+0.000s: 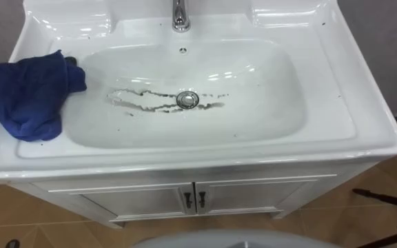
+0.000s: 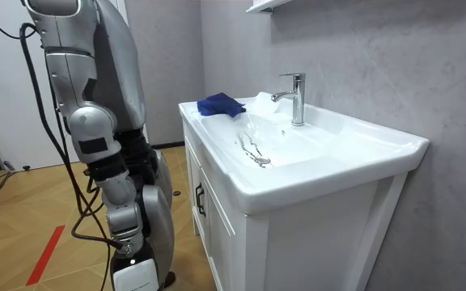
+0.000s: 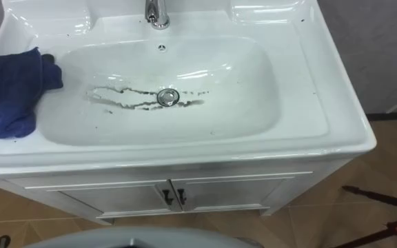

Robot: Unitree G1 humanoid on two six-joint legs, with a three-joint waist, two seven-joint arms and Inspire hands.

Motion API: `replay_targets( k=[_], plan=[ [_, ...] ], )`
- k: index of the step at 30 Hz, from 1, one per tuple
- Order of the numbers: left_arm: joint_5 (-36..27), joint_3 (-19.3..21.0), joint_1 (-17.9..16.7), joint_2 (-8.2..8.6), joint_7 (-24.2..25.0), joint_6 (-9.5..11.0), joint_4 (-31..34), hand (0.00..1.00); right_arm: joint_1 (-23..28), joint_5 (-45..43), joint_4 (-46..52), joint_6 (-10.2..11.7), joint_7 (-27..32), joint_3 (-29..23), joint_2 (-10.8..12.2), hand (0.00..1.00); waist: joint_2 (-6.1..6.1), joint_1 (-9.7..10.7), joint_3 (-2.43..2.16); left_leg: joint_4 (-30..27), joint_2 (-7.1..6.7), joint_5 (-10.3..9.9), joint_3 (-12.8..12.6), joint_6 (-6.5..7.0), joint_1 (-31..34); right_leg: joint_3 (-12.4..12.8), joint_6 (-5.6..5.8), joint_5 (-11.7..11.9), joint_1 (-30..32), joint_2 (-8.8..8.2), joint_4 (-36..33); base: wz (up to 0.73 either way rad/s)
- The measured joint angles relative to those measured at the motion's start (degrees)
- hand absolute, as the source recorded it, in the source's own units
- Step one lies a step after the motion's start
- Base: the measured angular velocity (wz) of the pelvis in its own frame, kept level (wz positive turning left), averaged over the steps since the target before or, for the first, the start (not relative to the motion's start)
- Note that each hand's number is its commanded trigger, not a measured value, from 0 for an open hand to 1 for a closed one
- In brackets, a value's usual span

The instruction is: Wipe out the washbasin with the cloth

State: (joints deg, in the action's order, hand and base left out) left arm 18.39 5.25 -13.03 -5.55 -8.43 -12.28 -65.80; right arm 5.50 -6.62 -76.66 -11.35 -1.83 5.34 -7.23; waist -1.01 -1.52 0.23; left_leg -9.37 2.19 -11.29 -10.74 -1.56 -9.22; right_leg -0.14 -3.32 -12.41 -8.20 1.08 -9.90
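Blue cloth (image 1: 29,96) sits bunched on the basin (image 1: 336,117) rim at nine o'clock, grime (image 1: 147,103) streaking the drain (image 1: 187,100); my right hand (image 2: 134,267) hangs low, its state unclear. A careless grab could shove the cloth floorward.

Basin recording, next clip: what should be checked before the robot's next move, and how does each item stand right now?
1. Find cloth: ok, bunched on the left rim of the basin.
2. Pick up cloth: not ok, it lies free on the rim.
3. Find dirt: ok, dark streaks run beside the drain.
4. Water off: ok, nothing runs from the faucet.
5. Stance: ok, the robot stands facing the cabinet.
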Motion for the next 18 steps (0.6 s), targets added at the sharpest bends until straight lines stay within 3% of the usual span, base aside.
replay_targets(
  k=[18],
  plan=[
    [-5.5,1.5,0.2,0.08,-3.3,-1.0,-0.6,0.00,0.1,1.1,0.3,0.0,0.4,0.1,0.0,0.00,0.15,-0.2,0.01,-0.1,0.05,0.0,0.1,0.00,0.0,-0.1,0.00,0.0,-0.1,0.01,0.1,0.00]
  ],
)
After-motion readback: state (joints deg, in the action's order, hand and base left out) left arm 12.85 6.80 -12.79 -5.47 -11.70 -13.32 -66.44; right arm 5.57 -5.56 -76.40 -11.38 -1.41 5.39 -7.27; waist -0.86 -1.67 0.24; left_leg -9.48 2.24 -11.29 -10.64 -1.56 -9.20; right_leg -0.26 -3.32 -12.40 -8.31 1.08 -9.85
